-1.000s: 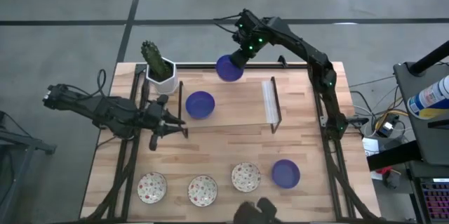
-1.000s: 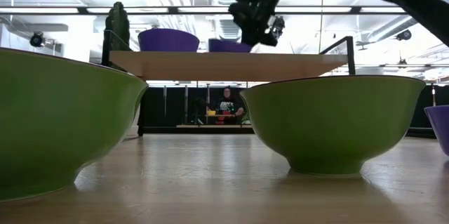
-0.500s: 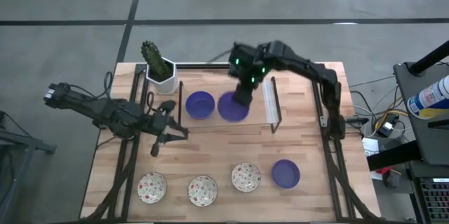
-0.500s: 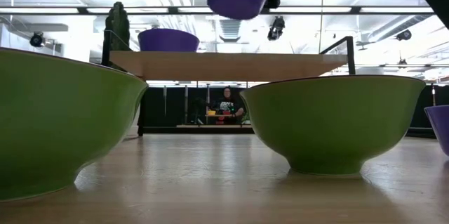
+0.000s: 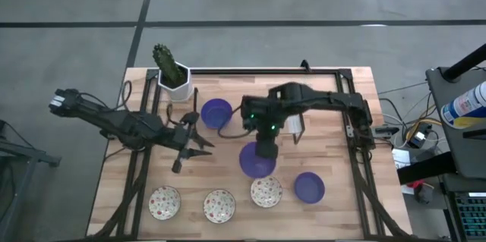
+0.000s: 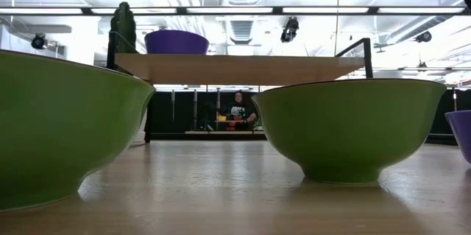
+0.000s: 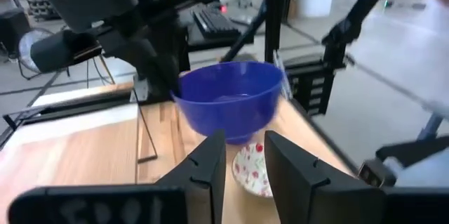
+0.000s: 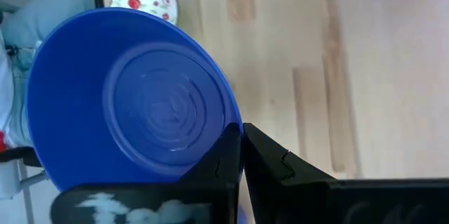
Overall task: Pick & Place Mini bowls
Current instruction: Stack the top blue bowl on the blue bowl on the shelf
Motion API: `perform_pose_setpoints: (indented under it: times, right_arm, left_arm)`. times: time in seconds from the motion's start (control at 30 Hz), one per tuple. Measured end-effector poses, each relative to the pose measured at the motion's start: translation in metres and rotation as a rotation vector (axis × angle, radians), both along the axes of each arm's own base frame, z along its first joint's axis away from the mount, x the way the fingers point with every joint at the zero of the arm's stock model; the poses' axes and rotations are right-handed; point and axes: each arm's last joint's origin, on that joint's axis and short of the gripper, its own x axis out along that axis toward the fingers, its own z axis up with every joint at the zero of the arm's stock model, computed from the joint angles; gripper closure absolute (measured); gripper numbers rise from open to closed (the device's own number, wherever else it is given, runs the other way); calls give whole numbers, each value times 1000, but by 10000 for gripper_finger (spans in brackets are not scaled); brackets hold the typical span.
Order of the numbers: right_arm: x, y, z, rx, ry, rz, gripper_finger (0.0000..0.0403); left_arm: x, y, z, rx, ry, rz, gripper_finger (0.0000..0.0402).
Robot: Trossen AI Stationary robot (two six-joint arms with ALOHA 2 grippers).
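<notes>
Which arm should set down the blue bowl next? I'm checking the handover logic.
Left. The right hand still pinches the carried blue bowl by its rim, above the front row beside a speckled bowl. The left hand is off to the side, holding nothing.

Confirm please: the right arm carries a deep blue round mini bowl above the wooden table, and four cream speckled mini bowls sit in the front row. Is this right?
Not quite. The high view shows three cream speckled mini bowls in the front row, not four; the fourth bowl there is a blue mini bowl. The right end effector does carry a deep blue round mini bowl above the wooden table.
</notes>
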Motion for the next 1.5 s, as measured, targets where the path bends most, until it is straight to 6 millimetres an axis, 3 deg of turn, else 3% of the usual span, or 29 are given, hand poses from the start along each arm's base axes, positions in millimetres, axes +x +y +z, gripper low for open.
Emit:
perform_pose_setpoints:
  times: [0.27,0.53,1.0,1.5]
  right_arm:
    - [17,10,-45,18,17,27,394]
    - [32,18,-77,224,-64,141,394]
    - [38,19,-101,308,-57,76,394]
    - [41,16,-101,320,-81,47,394]
  left_arm:
    - [14,-17,-9,113,125,-66,307]
    - [29,-37,-19,179,180,-128,307]
    - [62,-56,-33,253,245,-217,307]
    - [75,-64,-46,226,255,-294,307]
